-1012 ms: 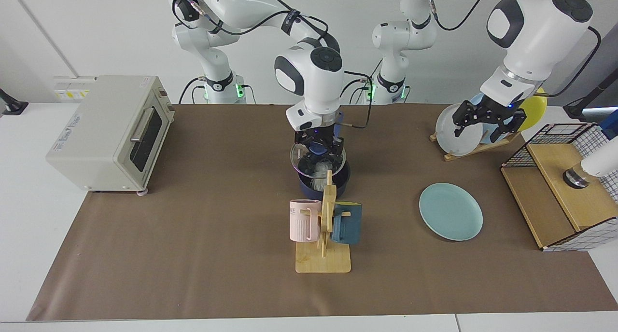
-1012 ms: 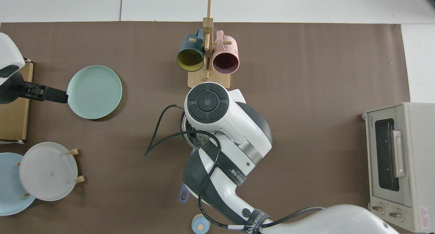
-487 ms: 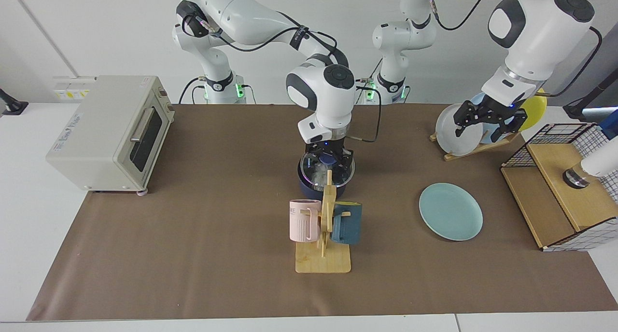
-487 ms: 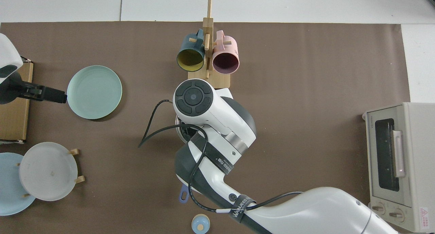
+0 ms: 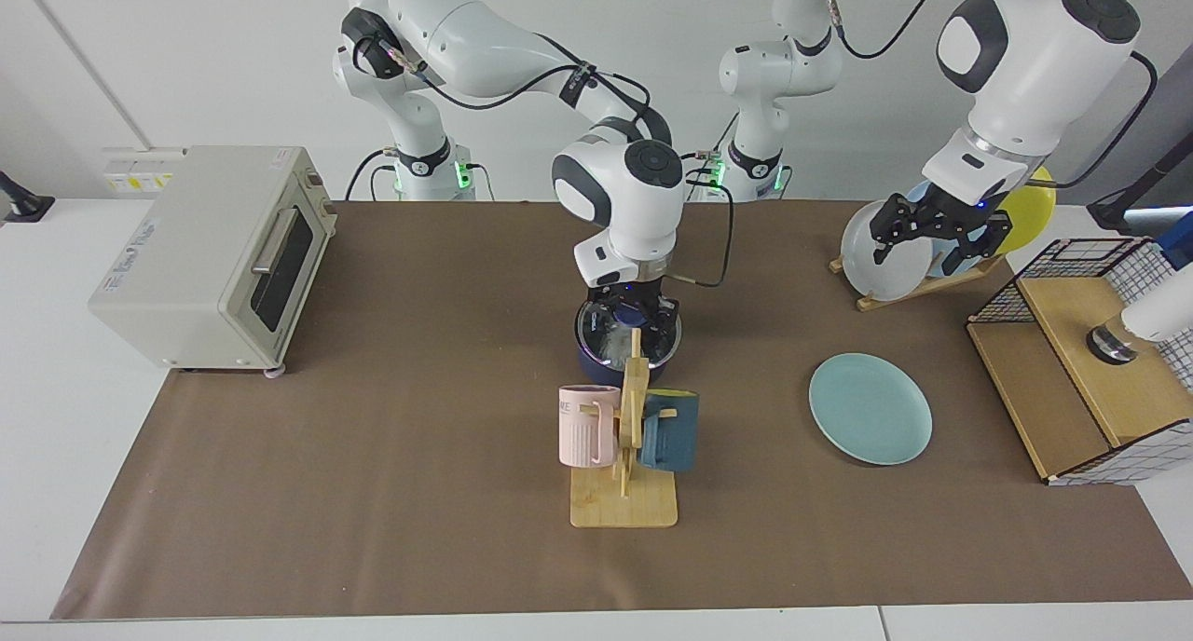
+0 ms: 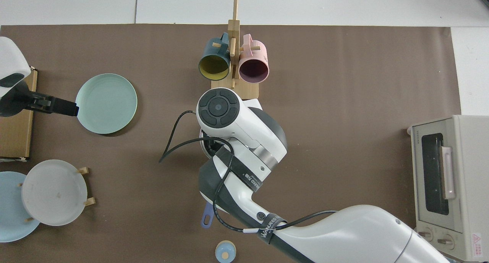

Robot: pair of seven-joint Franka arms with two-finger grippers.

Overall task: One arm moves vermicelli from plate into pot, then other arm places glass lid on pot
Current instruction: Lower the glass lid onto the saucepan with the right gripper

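Observation:
The dark navy pot (image 5: 604, 369) stands mid-table, just behind the mug rack. The glass lid (image 5: 652, 335) lies level at the pot's rim. My right gripper (image 5: 627, 311) is straight above it, shut on the lid's blue knob. Through the glass the white vermicelli (image 5: 610, 343) shows inside the pot. In the top view the right arm hides the pot, and only its blue handle (image 6: 206, 218) pokes out. The teal-green plate (image 5: 870, 408) (image 6: 106, 103) lies bare on the mat. My left gripper (image 5: 938, 238) waits open, up by the plate rack.
A wooden mug rack (image 5: 626, 455) with a pink mug and a teal mug stands close in front of the pot. A toaster oven (image 5: 210, 254), a plate rack (image 5: 885, 254) and a wire basket (image 5: 1090, 361) line the table's ends. A small blue round cap (image 6: 225, 251) lies near the pot handle.
My right gripper has brought the lid down from a tilted hover to sit level at the pot's rim. The left arm has hardly moved.

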